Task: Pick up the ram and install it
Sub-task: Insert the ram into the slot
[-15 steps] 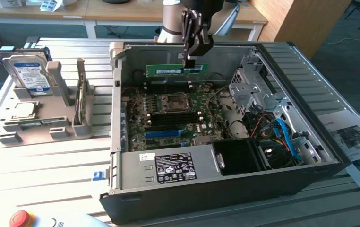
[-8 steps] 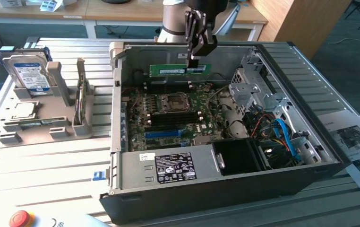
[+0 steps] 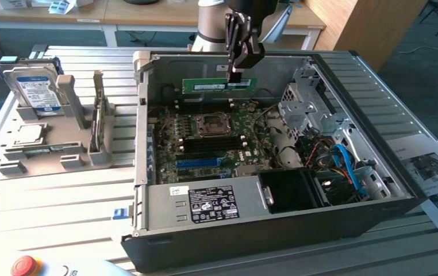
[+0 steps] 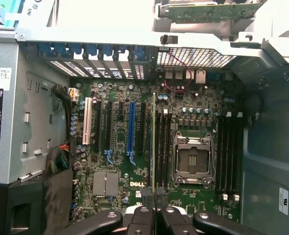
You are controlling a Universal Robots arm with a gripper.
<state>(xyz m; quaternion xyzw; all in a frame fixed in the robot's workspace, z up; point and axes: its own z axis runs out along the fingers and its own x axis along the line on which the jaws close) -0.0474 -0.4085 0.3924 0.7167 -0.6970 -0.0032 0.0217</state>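
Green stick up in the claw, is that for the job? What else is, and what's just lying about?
For the job: the ram, held in the claw; the motherboard; the open computer case.
Lying about: the hard drive; the grey holder; the red button; the papers.

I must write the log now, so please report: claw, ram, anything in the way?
Claw shut on ram. Ram level, held over motherboard of open case, not in a slot. Nothing seen between ram and slots.

lab workshop: slotted metal bench, open pc case, desks behind
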